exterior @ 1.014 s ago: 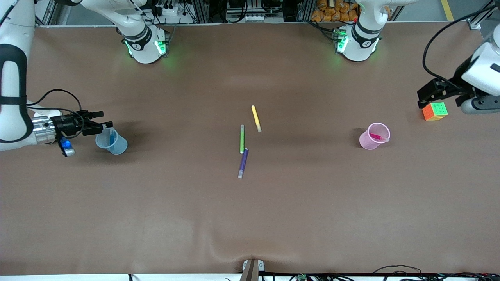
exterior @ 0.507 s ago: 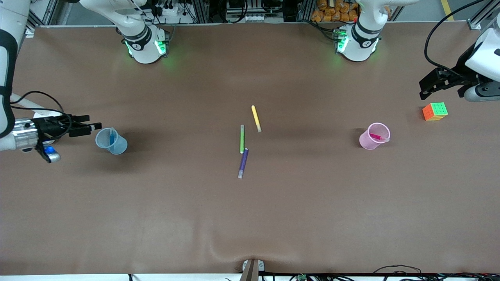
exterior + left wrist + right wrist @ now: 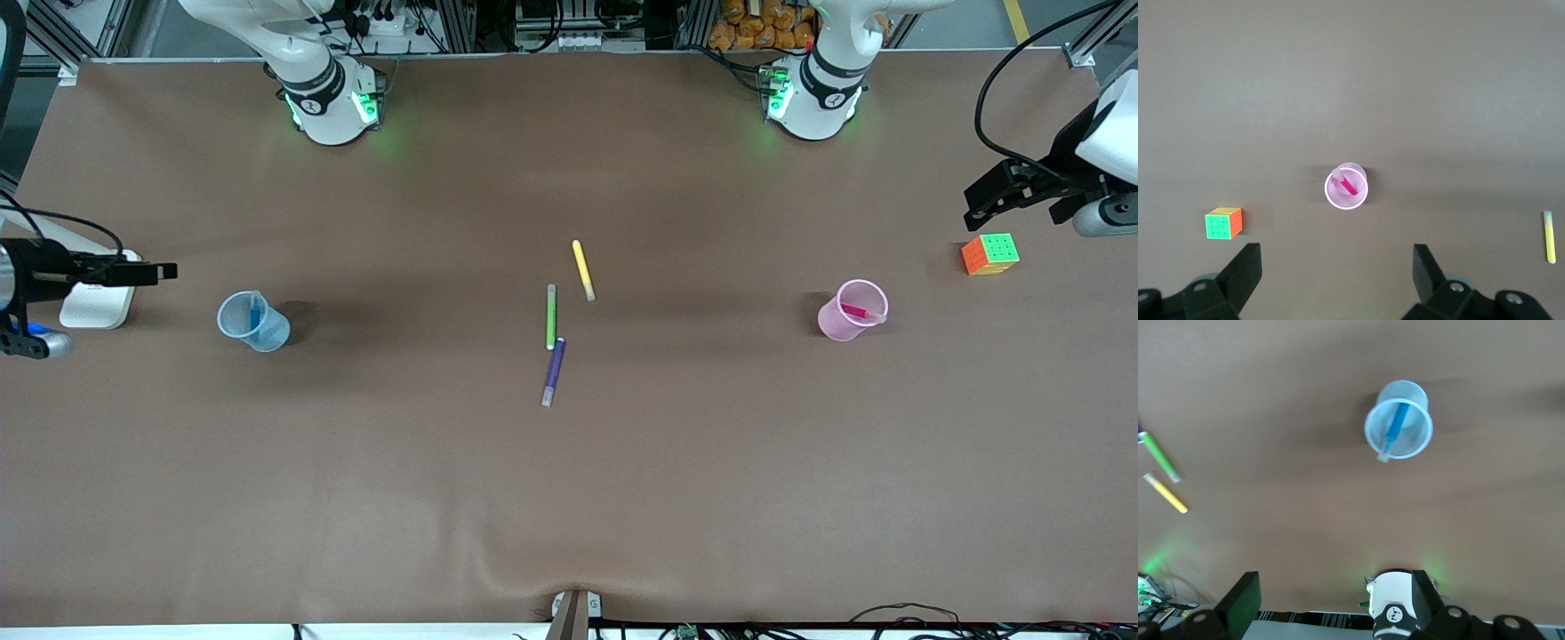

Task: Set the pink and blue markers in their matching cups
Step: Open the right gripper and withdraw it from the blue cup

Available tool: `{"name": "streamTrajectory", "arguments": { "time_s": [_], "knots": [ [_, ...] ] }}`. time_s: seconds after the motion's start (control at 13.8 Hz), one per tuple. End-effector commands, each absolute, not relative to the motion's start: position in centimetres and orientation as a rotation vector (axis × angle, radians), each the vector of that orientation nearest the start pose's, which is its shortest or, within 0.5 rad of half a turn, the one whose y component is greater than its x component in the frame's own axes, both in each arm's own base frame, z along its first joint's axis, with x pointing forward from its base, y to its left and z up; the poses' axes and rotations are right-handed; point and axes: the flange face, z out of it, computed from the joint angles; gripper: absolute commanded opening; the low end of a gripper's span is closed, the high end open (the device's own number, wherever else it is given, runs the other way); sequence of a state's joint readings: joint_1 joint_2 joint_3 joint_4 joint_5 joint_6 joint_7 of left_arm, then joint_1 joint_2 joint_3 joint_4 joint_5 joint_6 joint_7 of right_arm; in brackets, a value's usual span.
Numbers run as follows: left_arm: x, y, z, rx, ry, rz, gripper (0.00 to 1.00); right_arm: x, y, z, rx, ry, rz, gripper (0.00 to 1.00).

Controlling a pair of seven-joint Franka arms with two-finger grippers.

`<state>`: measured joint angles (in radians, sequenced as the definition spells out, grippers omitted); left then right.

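The pale blue cup (image 3: 253, 322) stands toward the right arm's end of the table with the blue marker (image 3: 256, 312) leaning inside it; both show in the right wrist view, cup (image 3: 1398, 429) and marker (image 3: 1394, 429). The pale pink cup (image 3: 852, 310) stands toward the left arm's end and holds the pink marker (image 3: 858, 312); the left wrist view shows the cup (image 3: 1347, 187) and marker (image 3: 1346, 182). My right gripper (image 3: 164, 269) is open and empty, up beside the blue cup. My left gripper (image 3: 982, 200) is open and empty, above the table near the cube.
A green pen (image 3: 550, 316), a purple pen (image 3: 554, 372) and a yellow pen (image 3: 583, 269) lie mid-table. A coloured cube (image 3: 989, 253) sits near the left arm's end. A white stand is under the right arm.
My right gripper has drawn back from the blue cup toward its end of the table, uncovering the white stand's base. My left gripper has pulled slightly away from the cube. Cups and markers are unmoved.
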<state>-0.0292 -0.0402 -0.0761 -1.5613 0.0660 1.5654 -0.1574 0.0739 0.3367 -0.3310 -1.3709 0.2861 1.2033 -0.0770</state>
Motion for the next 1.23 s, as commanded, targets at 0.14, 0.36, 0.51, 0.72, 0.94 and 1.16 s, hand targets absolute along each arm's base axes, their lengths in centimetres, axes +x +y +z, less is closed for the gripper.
{"name": "streamTrajectory", "arguments": {
  "time_s": [0.14, 0.36, 0.51, 0.72, 0.94, 1.16],
  "knots": [
    [53.5, -5.0, 65.6, -3.093, -0.085, -0.102, 1.0, 58.9, -7.4, 59.5, -2.863, 0.104, 0.43, 1.0],
    [53.4, -4.9, 65.5, -3.092, -0.079, -0.078, 1.0, 57.9, -6.4, 63.5, -2.905, 0.075, 0.308, 1.0],
    [53.3, -4.6, 65.8, -3.089, -0.068, -0.078, 1.0, 56.4, -5.5, 66.1, -2.969, 0.056, 0.251, 1.0],
    [53.0, -4.3, 66.4, -3.09, -0.074, -0.066, 1.0, 54.6, -5.4, 67.6, -2.992, 0.082, 0.208, 1.0],
    [52.6, -3.9, 66.4, -3.086, -0.073, -0.023, 1.0, 52.2, -4.7, 66.6, -2.982, 0.162, 0.167, 1.0],
    [52.5, -4.1, 67.7, -3.09, -0.068, -0.044, 1.0, 51.4, -4.5, 66.2, -2.98, 0.161, 0.174, 1.0]
  ]
}}
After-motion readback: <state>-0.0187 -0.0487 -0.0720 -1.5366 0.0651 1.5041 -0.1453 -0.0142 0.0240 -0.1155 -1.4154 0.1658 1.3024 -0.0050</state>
